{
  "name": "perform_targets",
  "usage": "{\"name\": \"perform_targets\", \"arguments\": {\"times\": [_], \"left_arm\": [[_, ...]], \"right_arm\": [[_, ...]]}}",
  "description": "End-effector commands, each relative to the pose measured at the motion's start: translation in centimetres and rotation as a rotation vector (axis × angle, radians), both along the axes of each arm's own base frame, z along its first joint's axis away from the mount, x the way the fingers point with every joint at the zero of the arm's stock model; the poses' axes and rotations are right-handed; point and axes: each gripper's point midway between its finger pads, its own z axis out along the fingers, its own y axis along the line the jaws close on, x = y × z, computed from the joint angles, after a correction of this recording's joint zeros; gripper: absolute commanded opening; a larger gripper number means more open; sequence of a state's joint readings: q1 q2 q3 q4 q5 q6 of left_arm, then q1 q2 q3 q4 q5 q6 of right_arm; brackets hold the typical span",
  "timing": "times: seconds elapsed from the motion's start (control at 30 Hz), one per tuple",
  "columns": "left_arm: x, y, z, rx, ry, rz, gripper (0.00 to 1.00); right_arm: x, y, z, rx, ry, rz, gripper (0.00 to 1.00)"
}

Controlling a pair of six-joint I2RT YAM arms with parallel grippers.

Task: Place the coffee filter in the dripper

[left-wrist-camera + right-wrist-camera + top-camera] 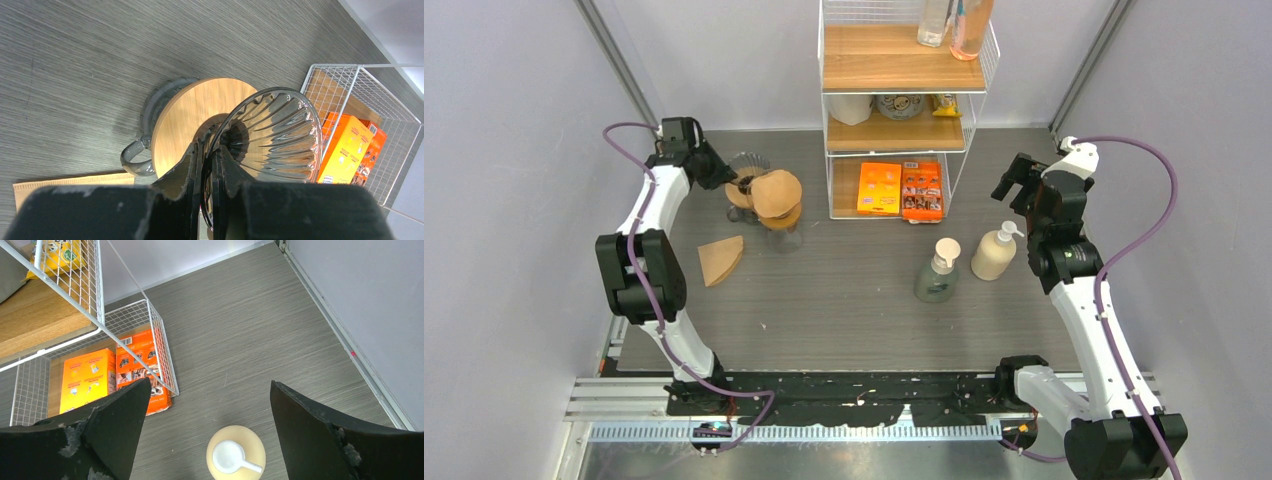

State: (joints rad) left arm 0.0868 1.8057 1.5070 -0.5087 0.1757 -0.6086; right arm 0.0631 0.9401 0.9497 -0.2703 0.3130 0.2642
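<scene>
Nearest me in the top view, the grey wood-grain table carries a grey-green pump bottle right of centre. A cream pump bottle stands just beside it, further right. My right gripper hangs in the air beyond the cream bottle and touches nothing. In its wrist view the two black fingers stand wide apart, and the cream bottle's white pump head sits low in the frame between them.

Left of centre, the brown paper coffee filter lies flat on the table as a folded fan shape, outside the dripper and touching nothing. In the left wrist view it is the tan strip at the lower left.

Just beyond the filter, my left gripper is pinched on the black-edged rim of the clear ribbed glass dripper, with the fingers pressed close on either side of it. The cone's mouth faces the wrist camera. Behind it is a round wooden disc, and behind that a grey glass mug with its handle toward the lower left of that frame. I cannot tell whether the dripper rests on the mug or is lifted off it.

Farthest away, at top centre, stands the white wire rack with wooden shelves. Two orange boxes sit side by side on its bottom level.
</scene>
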Motion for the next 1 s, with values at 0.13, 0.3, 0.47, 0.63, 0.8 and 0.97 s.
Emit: {"name": "perform_targets", "arguments": {"times": [0.13,0.3,0.47,0.63,0.8,0.97], "left_arm": [[-4.5,0.0,-4.8,0.067,0.236,-0.051,0.23],[-3.9,-0.4,-3.4,0.053,0.195,-0.059,0.26],[-3.3,-0.8,-1.8,0.048,0.154,-0.067,0.29],[-2.6,-1.1,0.0,0.052,0.108,-0.079,0.36],[-2.0,-1.4,2.0,0.049,0.055,-0.091,0.42],[-1.5,-1.5,4.2,0.048,0.002,-0.098,0.48]], "right_arm": [[-0.1,-0.4,1.7,-0.006,-0.061,-0.014,0.95],[0.1,-0.3,1.6,-0.005,-0.055,-0.009,0.95],[0.2,-0.3,1.5,-0.008,-0.053,-0.009,0.95],[0.2,-0.3,1.5,-0.008,-0.051,-0.008,0.96],[0.2,-0.3,1.4,-0.008,-0.049,-0.007,0.95],[0.2,-0.3,1.5,-0.009,-0.049,-0.008,0.96]]}}
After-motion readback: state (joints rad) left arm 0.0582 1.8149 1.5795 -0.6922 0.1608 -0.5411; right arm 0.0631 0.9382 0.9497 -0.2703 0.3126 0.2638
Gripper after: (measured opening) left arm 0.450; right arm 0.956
